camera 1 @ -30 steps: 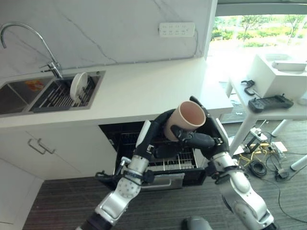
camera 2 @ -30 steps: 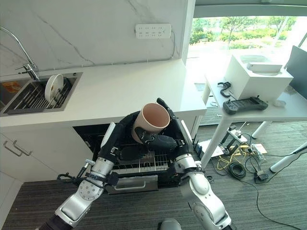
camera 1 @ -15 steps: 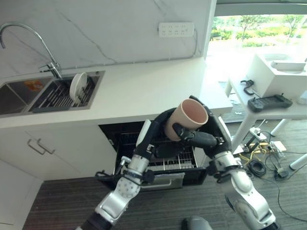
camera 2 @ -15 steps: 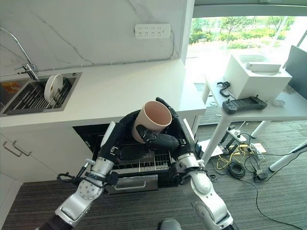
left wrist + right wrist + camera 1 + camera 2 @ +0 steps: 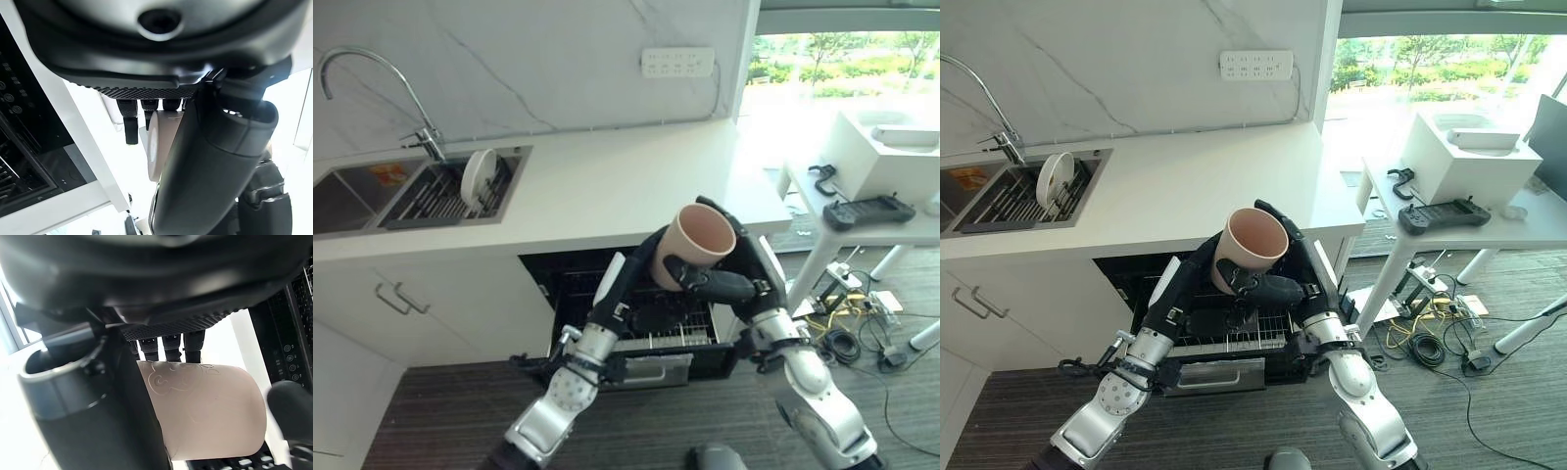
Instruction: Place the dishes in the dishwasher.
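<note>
White stone counter [image 5: 607, 181] ran above the open dishwasher [image 5: 1224, 323], its wire rack [image 5: 675, 328] pulled out. Our right hand [image 5: 720, 284] was clamped round the pink cup [image 5: 693, 245], held tilted over the rack. Left hand [image 5: 651, 315] sat low under the cup; we couldn't tell its fingers. We judged the cup rigid, light, smooth-glazed, breakable; grip round the wall. A plate [image 5: 476, 176] stood in the sink [image 5: 372, 191] rack.

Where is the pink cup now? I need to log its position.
The pink cup is gripped in the right hand, held above the open dishwasher rack just in front of the counter edge.
</note>
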You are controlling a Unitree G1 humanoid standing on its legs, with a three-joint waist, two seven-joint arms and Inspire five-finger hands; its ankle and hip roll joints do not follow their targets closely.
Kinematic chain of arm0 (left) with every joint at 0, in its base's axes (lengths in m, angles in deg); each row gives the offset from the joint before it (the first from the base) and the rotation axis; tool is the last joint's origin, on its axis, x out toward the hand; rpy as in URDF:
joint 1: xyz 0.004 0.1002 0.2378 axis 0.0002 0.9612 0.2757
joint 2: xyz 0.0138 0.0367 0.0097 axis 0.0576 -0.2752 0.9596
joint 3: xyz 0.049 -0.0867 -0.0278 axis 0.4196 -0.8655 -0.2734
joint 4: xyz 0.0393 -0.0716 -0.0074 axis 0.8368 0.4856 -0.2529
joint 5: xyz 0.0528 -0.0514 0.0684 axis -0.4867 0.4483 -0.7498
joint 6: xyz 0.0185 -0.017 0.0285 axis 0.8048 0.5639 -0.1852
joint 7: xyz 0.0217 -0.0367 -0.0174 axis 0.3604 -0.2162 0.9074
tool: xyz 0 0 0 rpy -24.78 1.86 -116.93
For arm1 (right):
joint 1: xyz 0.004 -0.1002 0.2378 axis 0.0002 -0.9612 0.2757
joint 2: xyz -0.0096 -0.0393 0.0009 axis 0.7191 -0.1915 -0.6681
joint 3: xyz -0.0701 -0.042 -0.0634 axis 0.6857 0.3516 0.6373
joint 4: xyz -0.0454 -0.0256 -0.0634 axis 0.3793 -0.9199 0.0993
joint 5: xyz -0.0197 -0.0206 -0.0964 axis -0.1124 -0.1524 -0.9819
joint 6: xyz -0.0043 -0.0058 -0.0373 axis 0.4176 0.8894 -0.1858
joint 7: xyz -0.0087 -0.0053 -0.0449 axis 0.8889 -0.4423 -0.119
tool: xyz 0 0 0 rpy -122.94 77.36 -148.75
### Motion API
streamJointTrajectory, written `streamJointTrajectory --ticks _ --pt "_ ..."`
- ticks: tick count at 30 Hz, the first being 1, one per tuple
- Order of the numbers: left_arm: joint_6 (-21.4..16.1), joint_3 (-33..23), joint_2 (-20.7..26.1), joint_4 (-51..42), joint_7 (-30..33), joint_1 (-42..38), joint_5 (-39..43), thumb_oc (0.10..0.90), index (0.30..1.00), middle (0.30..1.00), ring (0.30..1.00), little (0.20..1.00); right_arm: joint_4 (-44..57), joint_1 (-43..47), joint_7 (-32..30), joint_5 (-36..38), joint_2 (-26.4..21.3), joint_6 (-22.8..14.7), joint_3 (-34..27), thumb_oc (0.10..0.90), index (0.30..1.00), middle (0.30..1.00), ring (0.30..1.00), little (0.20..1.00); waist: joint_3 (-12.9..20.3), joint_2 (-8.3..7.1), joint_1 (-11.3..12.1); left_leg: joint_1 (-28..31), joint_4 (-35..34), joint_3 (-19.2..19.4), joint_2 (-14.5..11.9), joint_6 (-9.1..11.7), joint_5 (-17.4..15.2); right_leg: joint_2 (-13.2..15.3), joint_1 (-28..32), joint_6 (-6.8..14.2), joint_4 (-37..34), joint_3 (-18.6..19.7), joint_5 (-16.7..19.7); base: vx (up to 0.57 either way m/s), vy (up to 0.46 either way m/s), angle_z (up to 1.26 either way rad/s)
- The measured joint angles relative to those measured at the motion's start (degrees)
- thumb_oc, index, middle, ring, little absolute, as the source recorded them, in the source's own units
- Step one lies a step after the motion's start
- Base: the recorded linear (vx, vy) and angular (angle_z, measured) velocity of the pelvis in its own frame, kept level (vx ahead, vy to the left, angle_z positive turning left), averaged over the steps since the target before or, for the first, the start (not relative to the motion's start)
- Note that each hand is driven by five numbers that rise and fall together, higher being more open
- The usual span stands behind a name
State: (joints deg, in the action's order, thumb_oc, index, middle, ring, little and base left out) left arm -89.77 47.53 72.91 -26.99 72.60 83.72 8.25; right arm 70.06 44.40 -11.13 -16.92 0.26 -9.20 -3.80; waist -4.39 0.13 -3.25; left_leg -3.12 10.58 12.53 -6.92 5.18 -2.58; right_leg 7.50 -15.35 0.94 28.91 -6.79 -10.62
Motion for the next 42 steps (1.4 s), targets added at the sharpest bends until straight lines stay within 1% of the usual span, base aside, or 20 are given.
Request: streamJointTrajectory --ticks 3,6,10,13,16,19,20,22,24,25,26,27,28,29,30,32,37,38,40,42 --pt "0.1 -3.1 -0.3 2.4 1.2 4.3 0.7 0.800 0.900 0.900 0.900 0.900 0.0 -0.1 -0.1 -0.3 0.2 -1.2 -0.6 0.400 0.300 0.300 0.300 0.300 0.1 0.24 0.4 -0.1 -0.2 -0.2 0.0 0.0 0.0 0.1 0.0 0.0 0.0 -0.2 0.0 0.03 0.030 0.04" --pt "0.1 -6.2 -0.4 3.5 3.1 6.3 2.3 0.800 0.900 0.900 0.900 0.900 0.0 -0.3 -0.1 -1.0 0.3 -1.8 -2.3 0.400 0.300 0.300 0.300 0.300 0.2 0.24 0.5 -0.2 -0.1 -0.3 0.1 0.0 0.0 0.2 0.1 0.0 0.0 -0.3 0.0 0.04 0.019 0.03" --pt "0.1 -11.0 -0.9 5.0 5.5 7.0 3.5 0.800 0.900 0.900 0.900 0.900 0.0 -0.5 -0.1 -1.0 0.6 -1.9 -4.8 0.400 0.300 0.300 0.300 0.300 0.1 0.24 0.5 -0.3 -0.1 -0.4 0.1 0.0 0.0 0.3 0.1 0.1 0.0 -0.5 0.0 0.04 0.009 0.02" --pt "0.5 -14.8 -2.5 5.1 8.2 7.3 4.5 0.800 0.900 0.900 0.900 0.900 0.0 -0.5 -0.1 -1.0 0.6 -2.0 -7.0 0.400 0.300 0.300 0.300 0.300 0.1 0.24 0.6 -0.3 -0.1 -0.5 0.1 -0.1 0.0 0.3 0.2 0.1 -0.1 -0.7 0.0 0.01 0.003 0.01" --pt "0.7 -17.2 -2.6 5.8 10.1 7.3 4.4 0.800 0.900 0.900 0.900 0.900 0.0 -0.7 0.0 -1.0 0.7 -3.4 -7.3 0.400 0.300 0.300 0.300 0.300 0.1 0.24 0.5 -0.2 -0.2 -0.5 0.1 -0.1 0.0 0.3 0.4 0.1 -0.2 -0.8 -0.1 0.03 0.011 0.01" --pt "1.2 -19.1 -2.7 7.7 10.2 7.4 4.5 0.800 0.900 0.900 0.900 0.900 -0.3 -1.3 0.5 -0.9 1.9 -3.9 -8.6 0.400 0.300 0.300 0.300 0.300 0.1 0.23 0.5 0.2 -0.4 -0.5 0.1 -0.1 0.0 0.3 0.7 0.1 -0.3 -0.8 -0.1 0.00 0.000 0.00" --pt "2.0 -19.8 -2.6 8.4 9.7 7.4 4.6 0.800 0.900 0.900 0.900 0.900 -0.3 -2.0 0.6 -0.9 2.1 -3.9 -9.3 0.400 0.300 0.300 0.300 0.300 0.1 0.24 0.5 0.2 -0.4 -0.5 0.1 -0.1 0.0 0.3 0.7 0.1 -0.3 -0.8 -0.1 0.00 0.000 0.00" --pt "6.5 -19.1 -2.4 9.8 3.9 7.3 6.6 0.800 0.900 0.900 0.900 0.900 -1.1 -2.9 0.7 -0.3 2.1 -4.0 -9.9 0.400 0.300 0.300 0.300 0.300 0.1 0.26 0.0 0.3 -0.6 -0.4 0.2 -0.1 0.1 0.3 0.6 0.1 -0.5 -0.6 0.0 -0.01 0.058 -0.03" --pt "11.4 -14.6 1.0 13.2 -1.2 5.6 4.7 0.800 0.900 0.900 0.900 0.900 -1.3 -2.8 1.4 0.6 1.7 -3.9 -9.9 0.400 0.300 0.300 0.300 0.300 0.3 0.66 -0.6 0.3 -0.7 -0.3 0.2 -0.1 0.1 0.3 0.5 0.2 -0.5 -0.5 0.0 0.00 0.058 -0.04" --pt "12.8 -13.5 1.6 14.1 -2.6 5.5 3.5 0.800 0.900 0.900 0.900 0.900 -1.3 -2.6 1.9 0.9 1.7 -3.9 -9.9 0.400 0.300 0.300 0.300 0.300 0.3 0.82 -1.1 0.4 -0.7 -0.2 0.2 -0.1 0.1 0.3 0.6 0.2 -0.6 -0.5 0.0 -0.01 0.033 -0.05" --pt "14.0 -11.0 2.6 16.3 -2.3 5.0 -0.7 0.800 0.900 0.900 0.900 0.900 -1.3 -2.6 2.4 1.5 1.6 -4.0 -9.9 0.400 0.300 0.300 0.300 0.300 0.3 1.09 -1.6 0.6 -0.8 0.0 0.2 -0.2 0.1 0.2 0.6 0.3 -0.7 -0.3 0.1 -0.04 0.022 -0.10" --pt "15.4 -6.5 4.7 20.0 -1.3 2.9 -9.2 0.800 0.900 0.900 0.900 0.900 -1.4 -2.5 2.6 1.8 0.8 -3.9 -9.9 0.400 0.300 0.300 0.300 0.300 0.3 1.35 -1.9 1.0 -0.9 0.3 0.2 -0.1 0.4 0.1 0.8 0.3 -0.8 0.0 0.2 -0.03 0.022 -0.14" --pt "17.4 -3.2 6.8 21.5 -1.4 1.7 -13.9 0.800 0.900 0.900 0.900 0.900 -1.4 -2.4 3.0 2.0 -0.1 -3.9 -9.9 0.400 0.300 0.300 0.300 0.300 0.3 1.51 -2.3 1.2 -1.0 0.6 0.2 -0.1 0.4 0.0 0.8 0.3 -0.7 0.2 0.2 -0.04 0.022 -0.14" --pt "19.2 -1.3 8.6 21.7 -1.6 1.4 -16.8 0.800 0.900 0.900 0.900 0.900 -1.4 -2.1 3.5 2.7 -1.2 -4.0 -9.9 0.400 0.300 0.300 0.300 0.300 0.3 1.69 -3.0 1.1 -1.0 0.8 0.2 -0.2 0.4 0.0 0.6 0.3 -0.7 0.3 0.2 -0.03 0.013 -0.15" --pt "20.2 -0.5 9.4 21.7 -1.7 1.4 -18.5 0.800 0.900 0.900 0.900 0.900 -1.4 -2.0 3.4 3.3 -2.0 -4.0 -10.0 0.400 0.300 0.300 0.300 0.300 0.3 1.80 -3.2 1.2 -1.1 1.3 0.2 -0.2 0.4 -0.1 0.3 0.3 -0.5 0.8 0.2 -0.02 0.006 -0.17" --pt "21.2 -0.6 8.9 21.7 -1.8 1.3 -18.6 0.800 0.900 0.900 0.900 0.900 -1.4 -2.1 3.0 3.6 -2.2 -4.0 -10.2 0.400 0.300 0.300 0.300 0.300 0.2 2.24 -3.5 1.2 -1.1 1.5 0.2 -0.3 0.3 -0.3 0.0 0.4 -0.5 1.3 0.3 -0.01 0.006 -0.11" --pt "21.4 -0.7 5.7 23.4 -2.6 0.1 -17.7 0.800 0.900 0.900 0.900 0.900 -1.4 -2.1 3.2 3.6 -1.5 -3.7 -9.6 0.400 0.300 0.300 0.300 0.300 0.3 3.21 -4.2 1.6 -1.8 1.9 0.1 -0.2 0.4 -0.5 -0.1 0.5 -0.5 1.7 0.4 0.00 0.004 -0.03" --pt "21.4 -0.7 5.6 23.8 -2.6 -0.2 -16.8 0.800 0.900 0.900 0.900 0.900 -1.4 -2.1 3.3 3.6 -1.4 -3.7 -9.4 0.400 0.300 0.300 0.300 0.300 0.3 3.22 -4.5 1.8 -1.9 2.3 0.1 -0.2 0.4 -0.7 -0.1 0.5 -0.5 2.0 0.4 0.01 0.010 -0.23" --pt "22.0 -1.7 4.3 26.4 -2.6 -2.2 -11.2 0.800 0.900 0.900 0.900 0.900 -1.4 -2.1 3.3 3.6 -0.8 -3.2 -9.5 0.400 0.300 0.300 0.300 0.300 0.3 3.50 -5.9 2.5 -2.0 3.2 0.0 -0.2 0.4 -1.0 -0.1 0.5 -0.4 2.9 0.4 0.02 0.007 -0.23" --pt "21.7 -1.8 4.1 28.5 -2.5 -3.6 -9.1 0.800 0.900 0.900 0.900 0.900 -1.4 -2.1 3.3 3.6 -0.7 -2.7 -9.4 0.400 0.300 0.300 0.300 0.300 0.3 3.51 -6.1 3.1 -2.2 4.1 -0.1 -0.3 0.4 -1.2 -0.1 0.5 -0.4 3.5 0.4 0.02 0.005 -0.18"
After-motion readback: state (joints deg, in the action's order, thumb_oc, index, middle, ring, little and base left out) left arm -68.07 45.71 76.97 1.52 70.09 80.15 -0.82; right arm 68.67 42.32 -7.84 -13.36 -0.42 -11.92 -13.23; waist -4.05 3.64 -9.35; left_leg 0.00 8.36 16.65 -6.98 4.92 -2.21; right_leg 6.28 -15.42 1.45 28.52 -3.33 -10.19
